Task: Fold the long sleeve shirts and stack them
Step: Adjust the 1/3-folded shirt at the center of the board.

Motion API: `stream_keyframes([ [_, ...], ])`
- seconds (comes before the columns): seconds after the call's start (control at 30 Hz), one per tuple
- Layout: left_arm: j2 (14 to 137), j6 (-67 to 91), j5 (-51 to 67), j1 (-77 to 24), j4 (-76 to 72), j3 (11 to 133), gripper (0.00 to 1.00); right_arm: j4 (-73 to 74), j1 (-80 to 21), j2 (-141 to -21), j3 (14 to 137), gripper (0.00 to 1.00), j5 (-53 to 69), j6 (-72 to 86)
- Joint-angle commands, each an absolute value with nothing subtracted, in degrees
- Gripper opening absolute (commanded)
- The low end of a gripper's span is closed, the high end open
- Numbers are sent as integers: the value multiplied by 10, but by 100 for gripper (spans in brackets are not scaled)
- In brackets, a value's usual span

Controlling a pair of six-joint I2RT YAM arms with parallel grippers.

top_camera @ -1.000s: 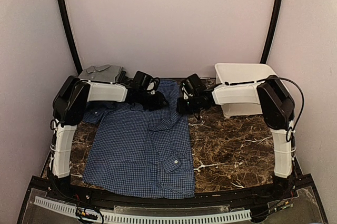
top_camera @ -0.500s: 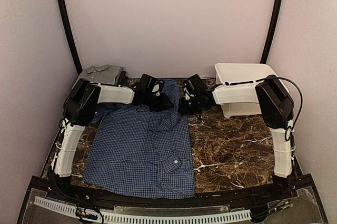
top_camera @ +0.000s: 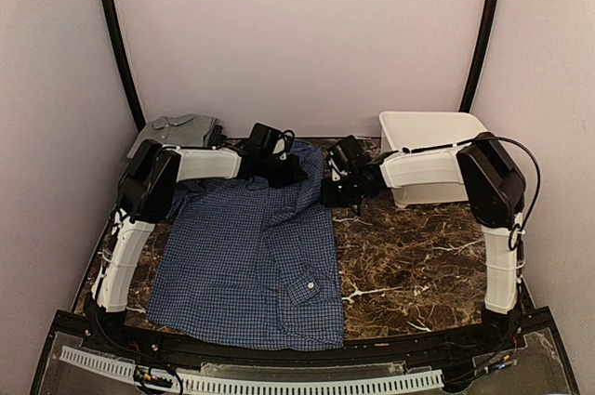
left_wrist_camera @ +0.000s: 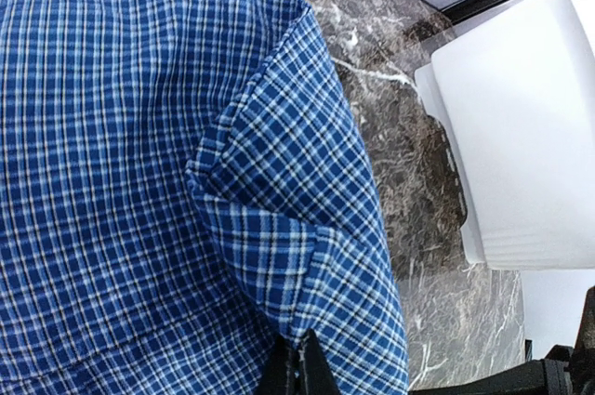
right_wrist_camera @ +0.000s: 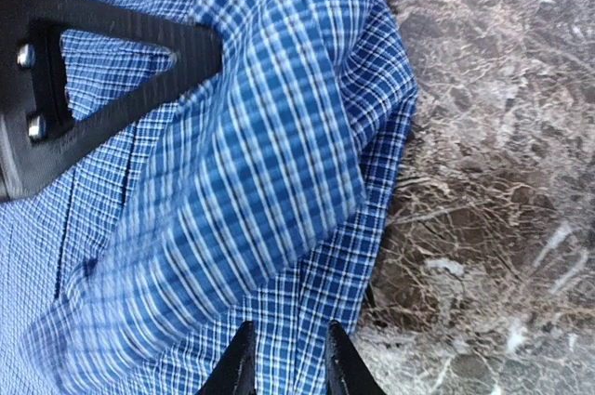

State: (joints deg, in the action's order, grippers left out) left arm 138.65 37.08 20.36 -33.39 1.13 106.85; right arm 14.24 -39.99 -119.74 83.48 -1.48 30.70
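Observation:
The blue checked long sleeve shirt (top_camera: 242, 256) lies spread on the left half of the marble table, collar end toward the back. My left gripper (top_camera: 290, 172) is low over its far right corner, shut, with a raised fold of the cloth (left_wrist_camera: 279, 190) pinched at its tips (left_wrist_camera: 297, 369). My right gripper (top_camera: 335, 192) sits at the shirt's right edge. Its fingers (right_wrist_camera: 244, 362) stand a little apart with nothing caught between them. The plain grey shirt (top_camera: 177, 128) lies folded at the back left corner.
A white plastic tub (top_camera: 432, 135) stands at the back right, behind the right arm, and shows in the left wrist view (left_wrist_camera: 530, 135). Bare marble (top_camera: 418, 265) lies to the right of the shirt. Black frame posts rise at both back corners.
My left gripper has moved right and back over the shirt's far corner and closed on the cloth. My right gripper has shifted slightly right and nearer, holding nothing.

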Motion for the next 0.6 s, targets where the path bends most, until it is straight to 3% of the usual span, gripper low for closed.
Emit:
stream_keyframes([
  [0.0,1379,335,181,-333,21,1108,0,136,-396,-1146,815,23,-32,303],
  [0.43,1429,269,168,-306,47,1199,0,131,-394,-1112,771,23,-34,308],
  [0.53,1438,262,143,-301,54,1208,7,131,-394,-1105,764,24,-34,309],
  [0.57,1440,261,125,-300,58,1214,15,131,-394,-1103,762,24,-35,309],
])
